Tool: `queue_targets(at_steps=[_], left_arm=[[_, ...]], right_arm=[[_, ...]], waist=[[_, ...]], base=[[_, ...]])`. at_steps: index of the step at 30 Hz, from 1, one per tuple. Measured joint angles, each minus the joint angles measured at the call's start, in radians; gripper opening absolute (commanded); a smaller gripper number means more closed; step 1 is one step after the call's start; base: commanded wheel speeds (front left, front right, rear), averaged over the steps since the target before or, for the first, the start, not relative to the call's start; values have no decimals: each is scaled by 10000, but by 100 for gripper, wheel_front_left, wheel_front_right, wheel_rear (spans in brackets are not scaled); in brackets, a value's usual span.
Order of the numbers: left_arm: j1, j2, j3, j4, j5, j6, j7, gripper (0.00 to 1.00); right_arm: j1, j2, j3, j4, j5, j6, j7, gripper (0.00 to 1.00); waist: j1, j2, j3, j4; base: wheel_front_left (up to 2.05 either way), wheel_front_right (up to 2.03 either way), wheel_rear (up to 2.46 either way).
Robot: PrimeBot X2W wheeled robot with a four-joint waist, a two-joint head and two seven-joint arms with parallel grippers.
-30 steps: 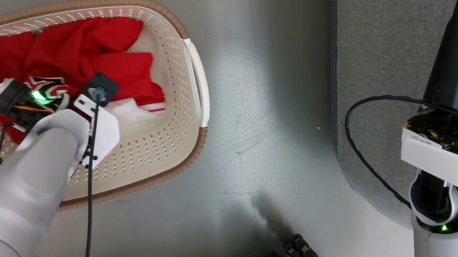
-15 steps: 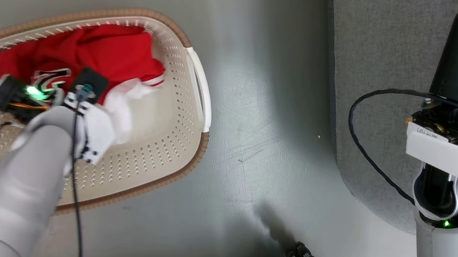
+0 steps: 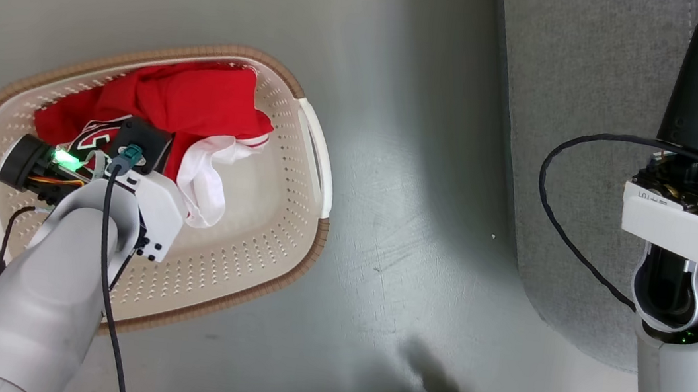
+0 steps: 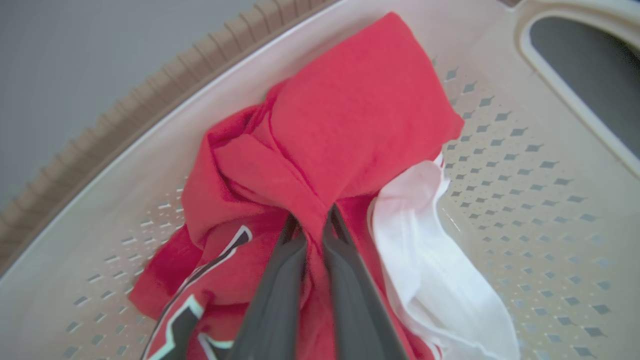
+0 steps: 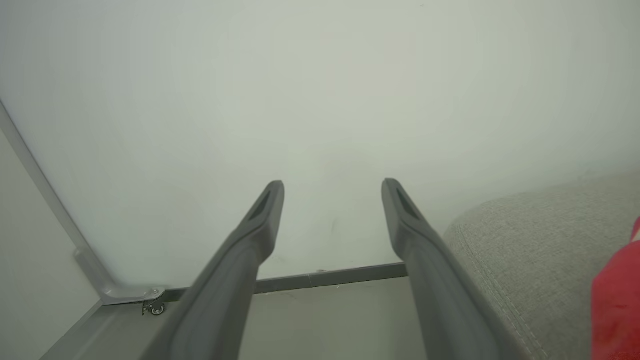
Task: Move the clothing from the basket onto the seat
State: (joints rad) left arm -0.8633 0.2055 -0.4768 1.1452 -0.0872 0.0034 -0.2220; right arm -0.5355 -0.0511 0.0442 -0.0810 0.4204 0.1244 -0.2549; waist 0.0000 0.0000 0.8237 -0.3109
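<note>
The left gripper (image 4: 311,222) pinches a fold of the red clothing (image 4: 350,110) inside the basket (image 3: 234,262); best to lift straight up until the trailing white trim (image 4: 430,280) clears its rim, then swing to the seat (image 3: 585,118). The left forearm (image 3: 44,292) slants down into the basket; the right gripper (image 5: 332,187) is spread, holding nothing, by the seat.

Head overhead, left wrist close, sharing basket (image 3: 248,257)
</note>
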Motion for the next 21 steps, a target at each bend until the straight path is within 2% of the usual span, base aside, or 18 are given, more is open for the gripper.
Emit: queue_targets(at_steps=[7,21], left_arm=[[293,-314,153,-240,-263,-48,-169,0],[928,-491,255,-794,-431,-136,-253,0]], right_arm=[[48,0,-33,169,-98,0,0,100],[483,-209,-58,474,-357,0,0,100]], waist=[[0,0,-462,155],[0,0,-1334,453]], base=[[0,0,0],[0,0,0]])
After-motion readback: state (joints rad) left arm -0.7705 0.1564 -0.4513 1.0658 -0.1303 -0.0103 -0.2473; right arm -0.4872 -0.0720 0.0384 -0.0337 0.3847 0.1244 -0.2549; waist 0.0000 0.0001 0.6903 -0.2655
